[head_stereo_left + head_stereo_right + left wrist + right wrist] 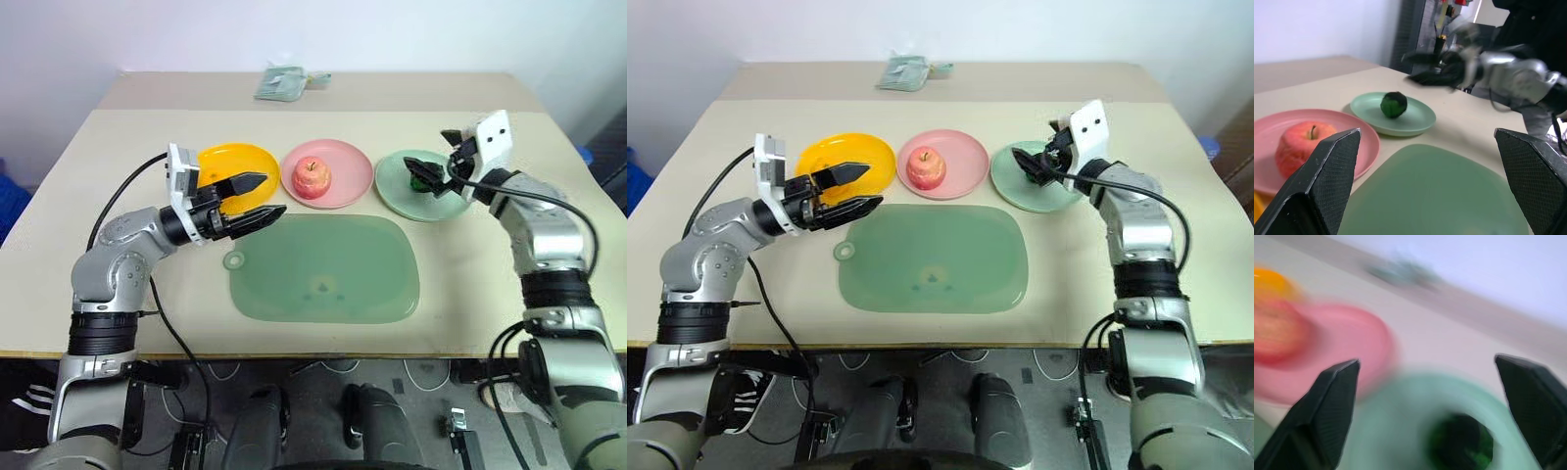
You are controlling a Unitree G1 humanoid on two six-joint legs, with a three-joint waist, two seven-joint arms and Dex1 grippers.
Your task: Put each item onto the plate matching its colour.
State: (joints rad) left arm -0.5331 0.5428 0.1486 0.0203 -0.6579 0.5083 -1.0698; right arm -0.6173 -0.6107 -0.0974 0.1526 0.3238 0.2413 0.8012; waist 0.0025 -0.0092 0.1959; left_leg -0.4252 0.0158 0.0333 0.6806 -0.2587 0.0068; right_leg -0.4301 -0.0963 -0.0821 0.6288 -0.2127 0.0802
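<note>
Plainly unlabelled, apple on pink plate, green fruit on mint plate

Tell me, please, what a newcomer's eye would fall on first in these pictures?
Three plates in a row behind a green mat: the pink plate holds a red apple, the mint plate a dark green fruit, with the open right gripper just above it.

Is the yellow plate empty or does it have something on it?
Cannot tell fully: the yellow plate is in view, but the left gripper covers part of it.
</note>
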